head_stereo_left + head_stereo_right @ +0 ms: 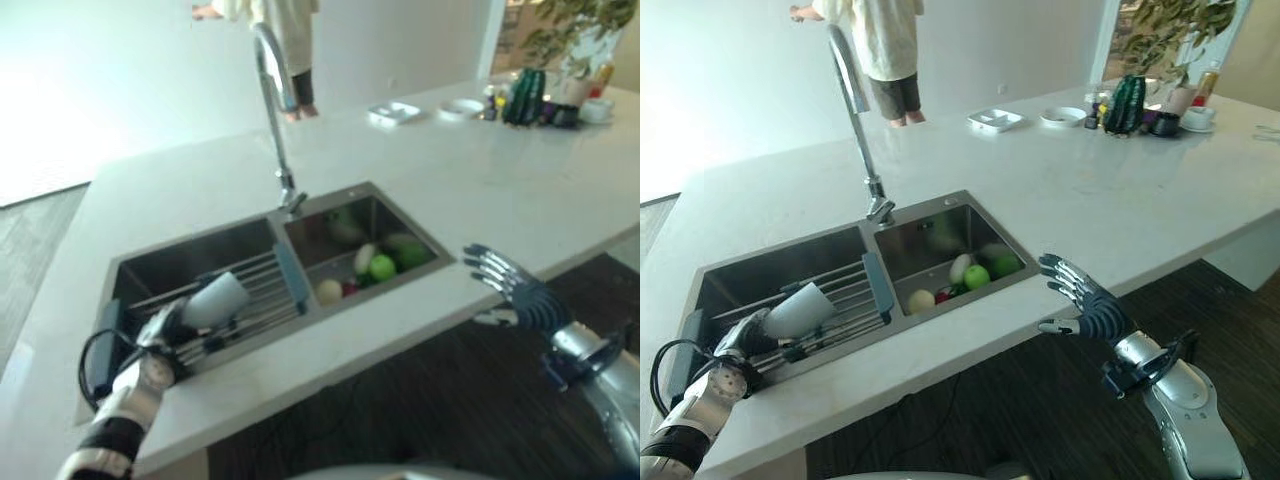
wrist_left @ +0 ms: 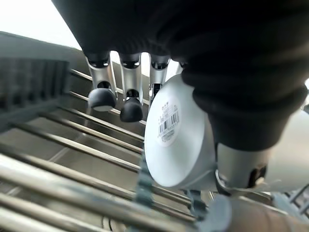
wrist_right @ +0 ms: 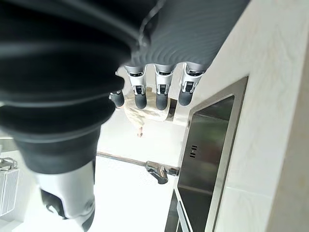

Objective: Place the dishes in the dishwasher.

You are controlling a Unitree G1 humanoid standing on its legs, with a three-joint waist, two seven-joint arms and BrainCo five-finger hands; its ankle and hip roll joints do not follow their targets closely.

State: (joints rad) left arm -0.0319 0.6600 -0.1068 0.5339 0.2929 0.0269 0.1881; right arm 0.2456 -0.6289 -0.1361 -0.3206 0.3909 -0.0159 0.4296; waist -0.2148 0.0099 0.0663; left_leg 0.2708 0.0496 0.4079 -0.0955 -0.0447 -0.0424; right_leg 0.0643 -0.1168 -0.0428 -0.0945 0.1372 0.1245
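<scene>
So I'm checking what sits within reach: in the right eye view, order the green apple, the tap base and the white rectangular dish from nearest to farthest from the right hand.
From the right hand:
1. Green apple, in the sink's right basin.
2. Tap base, behind the sink.
3. White rectangular dish, at the counter's far edge.

A double sink point(image 1: 700, 290) is sitting in the table point(image 1: 1120, 190) before me. A rack point(image 1: 840, 300) is lying across its left basin, a cup point(image 1: 800, 310) held in my left hand just over it; fruit point(image 1: 975, 275) is lying in the right basin, a faucet point(image 1: 855, 110) standing behind.
</scene>
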